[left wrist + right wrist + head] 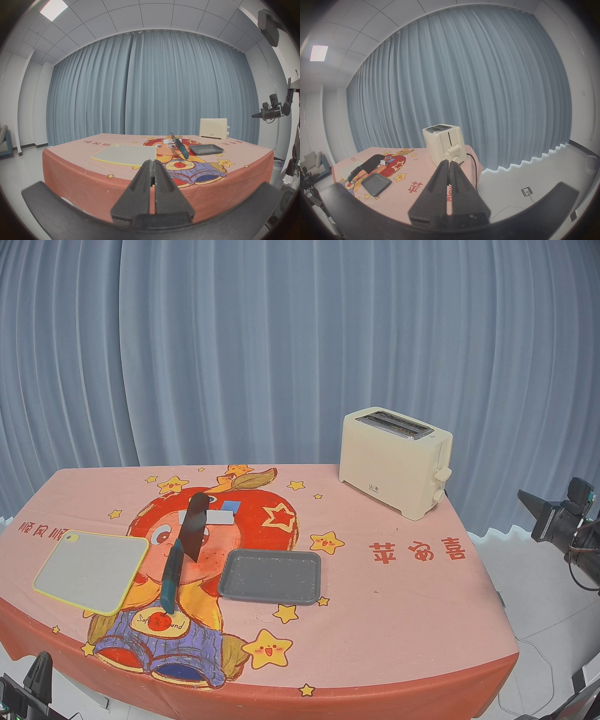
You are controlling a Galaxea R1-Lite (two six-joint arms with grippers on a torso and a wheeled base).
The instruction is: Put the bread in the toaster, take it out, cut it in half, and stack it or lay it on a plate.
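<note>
A cream toaster (395, 462) stands at the table's back right, its two top slots dark. A grey tray-like plate (270, 576) lies at the table's middle. Left of it a knife (184, 549) with a dark blade and teal handle rests propped on a small white and blue block (217, 515). A grey cutting board (92, 571) with a yellow rim lies at the left. My left gripper (153, 162) is shut with nothing in it, off the table's front left corner (40, 662). My right gripper (449, 164) is shut on nothing, held off the table's right side (526, 496), pointing toward the toaster (445, 147).
The pink printed cloth (387, 615) covers the table, and its right front part is bare. A blue curtain (281, 346) hangs behind. The toaster's cord (473, 165) drops over the right edge beside a floor socket (527, 191).
</note>
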